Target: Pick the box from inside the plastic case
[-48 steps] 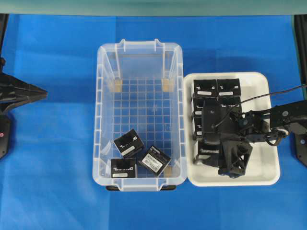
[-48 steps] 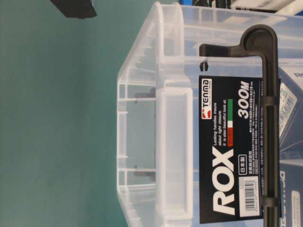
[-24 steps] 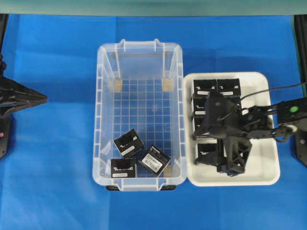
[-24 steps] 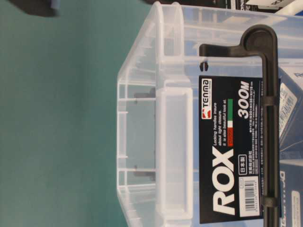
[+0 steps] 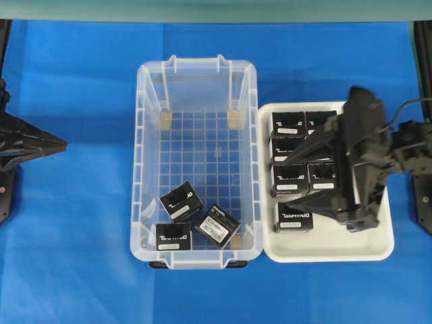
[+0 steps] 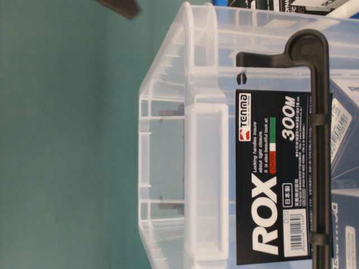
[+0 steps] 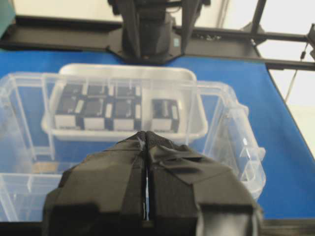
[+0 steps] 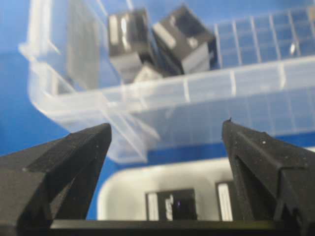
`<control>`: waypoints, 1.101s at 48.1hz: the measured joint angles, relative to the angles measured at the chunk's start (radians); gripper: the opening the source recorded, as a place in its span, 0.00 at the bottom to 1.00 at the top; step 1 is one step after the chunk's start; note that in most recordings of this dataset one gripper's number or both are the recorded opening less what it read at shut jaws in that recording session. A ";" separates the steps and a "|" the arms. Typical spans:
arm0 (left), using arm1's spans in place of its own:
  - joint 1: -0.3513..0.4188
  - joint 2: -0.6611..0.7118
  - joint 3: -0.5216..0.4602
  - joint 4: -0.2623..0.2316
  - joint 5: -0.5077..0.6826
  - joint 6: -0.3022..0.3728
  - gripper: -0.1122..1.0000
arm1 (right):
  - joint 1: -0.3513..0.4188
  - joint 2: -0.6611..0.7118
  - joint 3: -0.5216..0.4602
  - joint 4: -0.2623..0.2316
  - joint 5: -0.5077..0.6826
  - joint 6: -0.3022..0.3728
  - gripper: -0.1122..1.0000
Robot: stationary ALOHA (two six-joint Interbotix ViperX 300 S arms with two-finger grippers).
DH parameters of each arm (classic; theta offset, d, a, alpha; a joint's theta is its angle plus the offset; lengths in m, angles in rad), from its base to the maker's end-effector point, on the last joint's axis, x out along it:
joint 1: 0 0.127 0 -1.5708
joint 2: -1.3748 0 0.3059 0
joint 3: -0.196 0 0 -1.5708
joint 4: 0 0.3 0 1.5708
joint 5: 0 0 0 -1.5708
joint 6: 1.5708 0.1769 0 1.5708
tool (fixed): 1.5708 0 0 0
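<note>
The clear plastic case stands mid-table. Three black boxes lie in its near end: one tilted, one beside it, one against the front wall. My right gripper hovers open above the white tray, holding nothing. In the right wrist view its fingers spread wide around an empty gap, with the case wall and two boxes beyond. My left gripper rests shut at the far left, its fingertips pointing at the case.
A shallow white tray sits right of the case and holds several black boxes, one alone at the front. Blue cloth covers the table. The table-level view shows the case's end wall with its black ROX label.
My right gripper has lifted and swung back from the tray's front, still open, uncovering the lone front box there. The left arm has stayed put.
</note>
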 measured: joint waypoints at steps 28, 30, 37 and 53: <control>-0.003 0.000 0.000 -0.002 0.044 0.000 0.07 | -0.006 -0.314 0.034 -0.002 -0.055 -0.021 0.94; -0.003 0.002 0.002 0.000 0.044 0.000 0.07 | -0.009 -0.334 0.037 -0.002 -0.057 -0.020 0.94; -0.003 0.002 0.000 0.000 0.044 0.000 0.07 | -0.026 -0.394 0.054 -0.002 -0.060 -0.020 0.94; -0.003 0.002 0.000 -0.002 0.044 0.000 0.07 | -0.037 -0.422 0.077 -0.002 -0.060 -0.021 0.94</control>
